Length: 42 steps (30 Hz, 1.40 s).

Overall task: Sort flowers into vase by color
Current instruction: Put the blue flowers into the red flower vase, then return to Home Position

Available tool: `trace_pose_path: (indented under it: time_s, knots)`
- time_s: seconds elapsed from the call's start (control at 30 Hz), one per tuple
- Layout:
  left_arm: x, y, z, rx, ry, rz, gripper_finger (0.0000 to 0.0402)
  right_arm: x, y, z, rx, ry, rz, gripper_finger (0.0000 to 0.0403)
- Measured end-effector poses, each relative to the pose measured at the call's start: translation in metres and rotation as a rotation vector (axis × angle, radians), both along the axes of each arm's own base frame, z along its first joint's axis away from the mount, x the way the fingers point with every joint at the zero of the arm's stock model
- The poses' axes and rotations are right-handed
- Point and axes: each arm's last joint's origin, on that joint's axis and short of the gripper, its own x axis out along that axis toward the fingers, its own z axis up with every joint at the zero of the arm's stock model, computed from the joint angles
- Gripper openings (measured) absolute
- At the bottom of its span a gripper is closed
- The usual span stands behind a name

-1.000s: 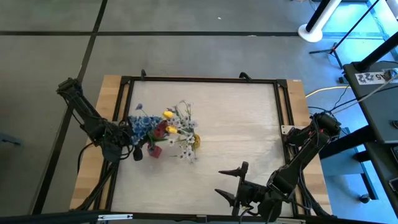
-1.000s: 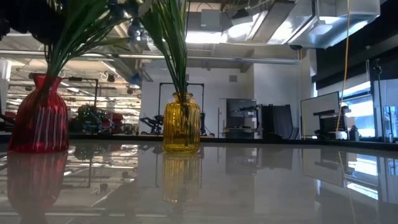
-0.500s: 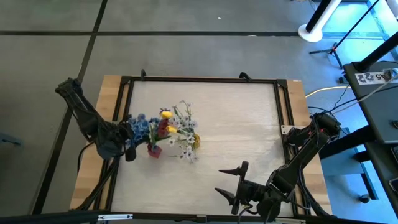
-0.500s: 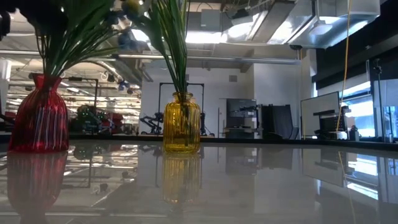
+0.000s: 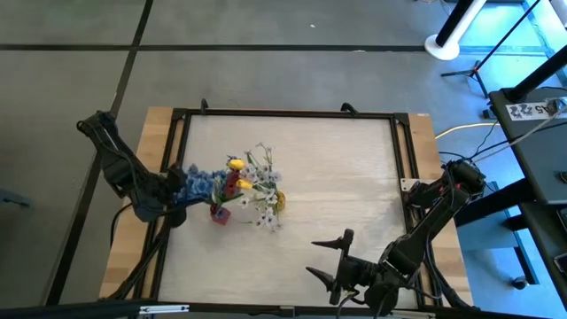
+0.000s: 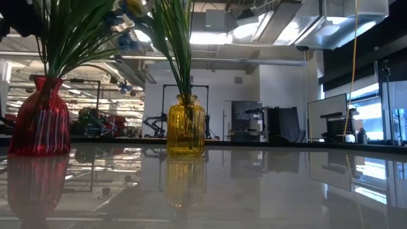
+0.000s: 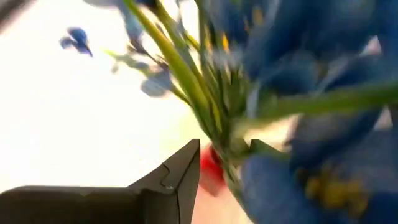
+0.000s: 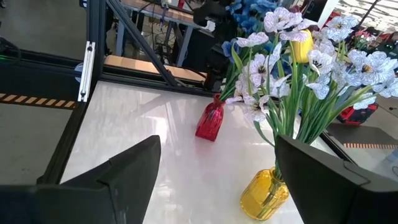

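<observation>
A red glass vase stands on its base on the white table. It holds green-stemmed blue blooms, which lean out toward the left arm. To its right, a yellow vase holds white sprigs and a yellow tulip. My left gripper is right beside the blue blooms, left of the red vase. My right gripper hovers open near the table's near edge, far from both vases.
A black metal frame runs around the white tabletop, with wooden strips outside it. Bare tabletop lies right of the vases. The right arm's base stands by the frame's right side.
My left gripper has drawn back toward the table's left edge. The blue blooms above the red vase have swayed leftward with it. Both vases have stayed where they were.
</observation>
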Motion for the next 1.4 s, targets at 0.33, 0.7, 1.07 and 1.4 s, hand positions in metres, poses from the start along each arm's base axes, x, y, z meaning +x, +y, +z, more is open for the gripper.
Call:
trace_pose_path:
  time_s: [0.33,0.7,1.07,1.4]
  knots:
    - [-0.012,0.009,0.007,-0.196,0.216,0.105,0.0135,-0.004,-0.004,0.009,0.015,-0.002,0.015,0.0315]
    - [-0.018,0.000,-0.008,-0.396,0.403,0.150,0.0135,-0.005,-0.005,0.007,0.029,0.007,-0.001,0.0315]
    - [-0.024,-0.011,-0.013,-0.584,0.665,0.240,0.0135,-0.009,-0.011,0.017,0.087,-0.053,-0.072,0.0315]
    - [-0.026,0.001,-0.010,-0.411,0.423,0.162,0.0099,-0.013,-0.012,0.024,0.184,-0.059,-0.036,0.0314]
